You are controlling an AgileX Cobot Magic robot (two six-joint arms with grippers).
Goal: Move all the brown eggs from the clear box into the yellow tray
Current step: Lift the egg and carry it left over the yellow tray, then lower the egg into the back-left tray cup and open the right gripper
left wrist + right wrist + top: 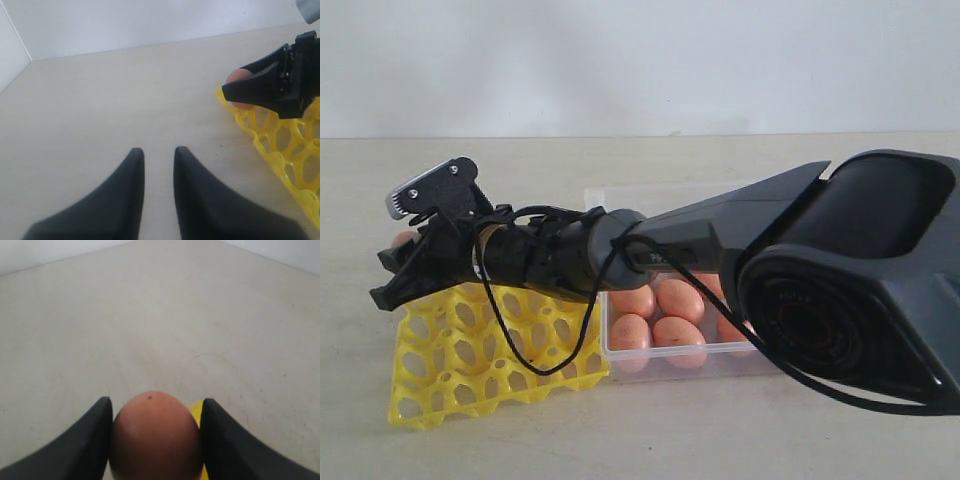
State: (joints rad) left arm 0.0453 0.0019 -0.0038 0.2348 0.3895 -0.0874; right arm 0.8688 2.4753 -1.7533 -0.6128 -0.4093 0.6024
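Observation:
My right gripper (156,402) is shut on a brown egg (155,437) with one dark speck. In the exterior view it has reached across to the far left corner of the yellow tray (470,350), and the held egg (404,239) peeks out just above that corner. The tray's cups that show are bare. Several more brown eggs (665,315) lie in the clear box (670,366) right of the tray. My left gripper (159,151) hovers over bare table left of the tray (280,150), open by a narrow gap, nothing between its fingers.
The right arm's dark forearm and its looping black cable (535,365) stretch across the tray and the box, hiding much of both. Pale tabletop (110,90) runs to a white wall behind.

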